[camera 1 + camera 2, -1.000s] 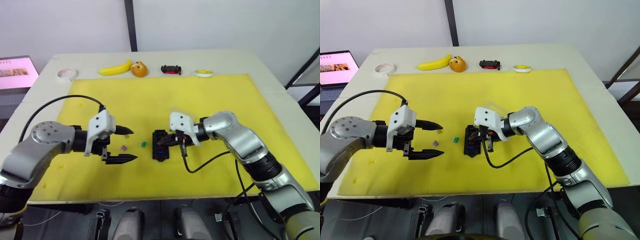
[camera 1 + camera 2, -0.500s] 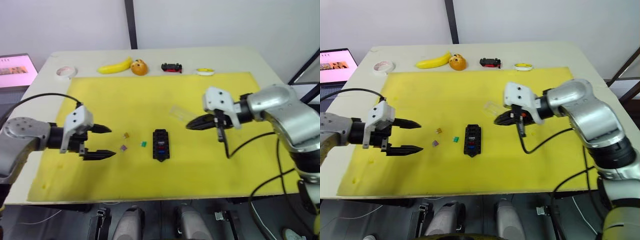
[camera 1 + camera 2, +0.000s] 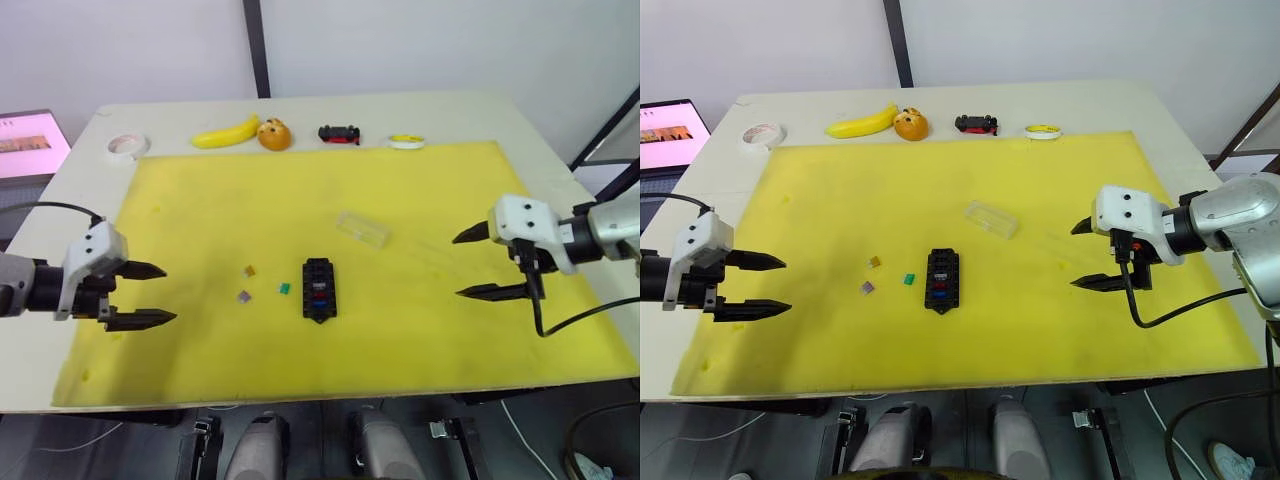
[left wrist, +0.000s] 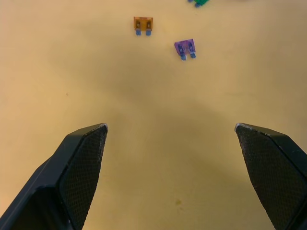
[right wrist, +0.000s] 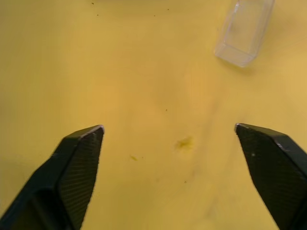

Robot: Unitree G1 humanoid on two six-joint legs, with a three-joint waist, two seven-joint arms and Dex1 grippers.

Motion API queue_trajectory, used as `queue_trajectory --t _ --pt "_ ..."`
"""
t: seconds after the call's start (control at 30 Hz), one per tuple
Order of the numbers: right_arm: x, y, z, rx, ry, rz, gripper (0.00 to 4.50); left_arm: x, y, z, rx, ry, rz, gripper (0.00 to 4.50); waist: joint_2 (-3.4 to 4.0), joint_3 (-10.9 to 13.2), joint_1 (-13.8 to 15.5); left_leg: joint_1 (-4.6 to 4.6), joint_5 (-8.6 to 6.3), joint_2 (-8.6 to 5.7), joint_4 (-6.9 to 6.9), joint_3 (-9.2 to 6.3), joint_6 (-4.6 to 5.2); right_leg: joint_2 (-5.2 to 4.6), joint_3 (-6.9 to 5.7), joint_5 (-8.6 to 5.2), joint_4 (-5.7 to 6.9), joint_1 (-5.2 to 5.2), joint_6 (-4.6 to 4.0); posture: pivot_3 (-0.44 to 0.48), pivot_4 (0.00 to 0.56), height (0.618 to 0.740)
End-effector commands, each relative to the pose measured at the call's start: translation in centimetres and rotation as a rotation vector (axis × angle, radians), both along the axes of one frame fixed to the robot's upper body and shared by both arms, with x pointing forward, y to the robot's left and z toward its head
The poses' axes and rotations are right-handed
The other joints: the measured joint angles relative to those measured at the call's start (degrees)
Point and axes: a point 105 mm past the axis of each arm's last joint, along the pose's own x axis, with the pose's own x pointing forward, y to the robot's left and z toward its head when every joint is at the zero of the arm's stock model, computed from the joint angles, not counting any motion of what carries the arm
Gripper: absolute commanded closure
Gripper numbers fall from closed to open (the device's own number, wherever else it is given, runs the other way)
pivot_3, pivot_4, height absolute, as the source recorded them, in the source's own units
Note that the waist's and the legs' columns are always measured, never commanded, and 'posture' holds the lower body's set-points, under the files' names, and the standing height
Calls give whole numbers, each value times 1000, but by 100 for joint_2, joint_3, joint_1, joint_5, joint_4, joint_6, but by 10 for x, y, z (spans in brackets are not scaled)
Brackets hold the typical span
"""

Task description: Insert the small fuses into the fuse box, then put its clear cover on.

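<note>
Yellow mat (image 3: 250,200), fuse box (image 3: 318,289) slot contents indistinct, both grippers' fingers spread wide, empty.

Black rectangular plastic fuse box (image 3: 318,289) lies mid-mat; three small loose plastic fuses (image 3: 246,283) lie to its left, transparent rectangular plastic cover (image 3: 362,229) behind-right

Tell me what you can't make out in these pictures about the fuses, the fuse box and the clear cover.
- Fuse box: head views show red and blue in its slots, but too small to count seated fuses or empty slots.
- Green fuse: cut off by the left wrist view's edge.
- Clear cover: cut off by the right wrist view's edge; which face is up is unclear.
- Amber fuse and purple fuse: markings too small to read.
</note>
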Motion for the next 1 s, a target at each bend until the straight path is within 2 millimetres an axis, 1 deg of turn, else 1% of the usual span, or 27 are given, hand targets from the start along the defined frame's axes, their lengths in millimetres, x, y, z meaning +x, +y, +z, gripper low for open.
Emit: queue_trajectory --t 0.03,0.13,0.23,0.3,0.43,0.53,0.63,0.7,0.87,1.0 --pt "5 21 21 34 -108 55 48 2 -15 8 -60 -26 -33 0 2 1 -5 0 0 0 0 0 0 0 0 0 0 0 0 0 150 740" --pt "9 46 30 81 -143 113 48 1 -33 6 -182 35 -43 0 6 3 -15 2 0 0 1 3 0 1 6 0 5 0 1 0 150 740" --pt "10 75 40 140 -155 177 48 -4 -52 6 -344 158 -16 0 4 4 -16 -1 0 2 1 0 0 3 6 0 6 -4 1 0 150 740" --pt "8 92 45 175 -154 214 48 -8 -59 6 -428 248 7 0 2 6 -13 -2 0 2 1 -1 0 2 6 0 6 -5 1 0 150 740" --pt "5 127 54 235 -169 276 48 -7 -58 4 -586 407 132 0 -1 7 -13 -3 0 0 3 -5 0 0 5 0 12 -7 1 0 150 740" --pt "3 143 56 259 -177 310 48 0 -52 2 -692 494 240 0 -4 5 9 -3 0 0 7 -12 0 0 0 0 15 -7 1 0 150 740" --pt "-1 156 58 282 -171 335 48 8 -43 -3 -788 580 352 0 -4 5 17 -5 0 -4 10 -14 0 -4 -2 1 15 -6 1 0 150 740" --pt "-4 161 58 285 -167 353 48 9 -42 -5 -820 621 383 0 -4 5 18 -5 0 -6 11 -14 -1 -6 -2 1 17 -7 1 0 150 740" --pt "-8 170 52 258 -146 364 48 12 -47 -21 -888 720 439 0 -6 3 12 -4 2 -7 9 -14 -3 -17 -2 1 18 -9 1 0 150 740" --pt "-10 173 48 247 -144 374 48 10 -59 -35 -864 771 442 0 -9 1 12 -5 4 -8 10 -16 -8 -22 -3 1 19 -10 1 0 150 740"
